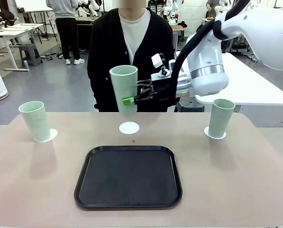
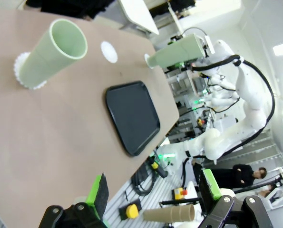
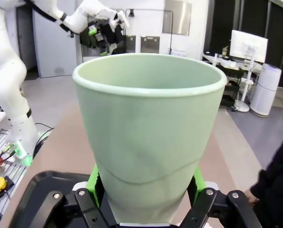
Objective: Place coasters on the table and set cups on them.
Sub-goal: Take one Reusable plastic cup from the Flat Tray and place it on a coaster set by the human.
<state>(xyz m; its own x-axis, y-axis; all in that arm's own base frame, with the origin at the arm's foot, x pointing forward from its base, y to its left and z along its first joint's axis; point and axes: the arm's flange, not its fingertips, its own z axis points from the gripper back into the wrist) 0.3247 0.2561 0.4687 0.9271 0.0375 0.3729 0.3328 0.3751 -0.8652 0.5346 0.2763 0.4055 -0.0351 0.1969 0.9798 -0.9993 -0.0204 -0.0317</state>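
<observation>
One cup (image 1: 124, 89) clamped in right gripper (image 1: 131, 99) above bare middle coaster (image 1: 129, 128) | left gripper (image 2: 153, 192) open (idle) | risk: off-centre landing tips it.

Tray (image 1: 128, 176) centre, bare coaster (image 1: 129, 127) behind, cups (image 1: 35, 120) flanking
</observation>
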